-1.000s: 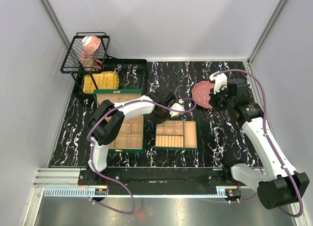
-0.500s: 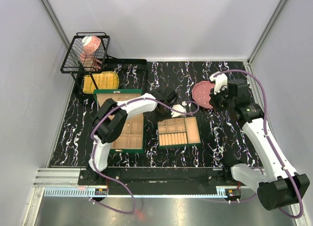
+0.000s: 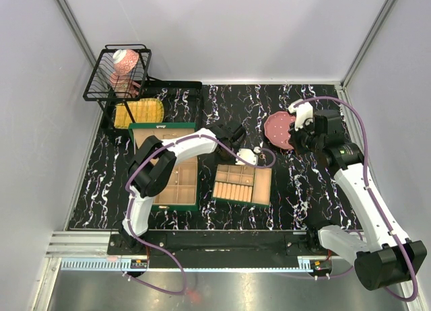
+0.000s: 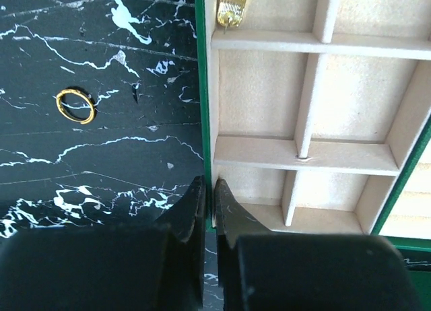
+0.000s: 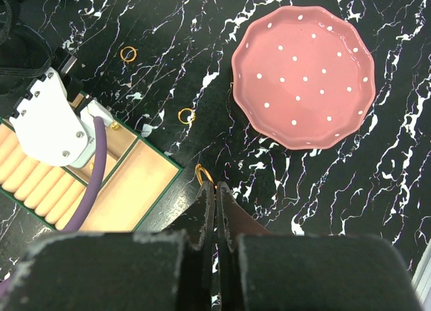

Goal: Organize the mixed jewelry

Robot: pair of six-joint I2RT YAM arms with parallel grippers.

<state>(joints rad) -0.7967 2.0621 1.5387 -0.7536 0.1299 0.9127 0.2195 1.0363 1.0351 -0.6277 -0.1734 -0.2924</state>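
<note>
Wall of the green box with beige compartments [image 4: 201,89] is sitting clenched in my left pincer [image 4: 209,200], for steadying; my right pincer [image 5: 215,193] is pinching a thin gold wire hoop [image 5: 203,174] at its tip.

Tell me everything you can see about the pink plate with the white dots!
The pink plate is round, with a wavy scalloped rim and small white dots scattered over it. It looks shallow and glossy, like glazed ceramic. It lies flat, face up, on the black marbled table, toward the far right in the top view. Nothing lies in it. Small gold rings sit on the table beside it, apart from its rim. Only the table touches it.
</note>
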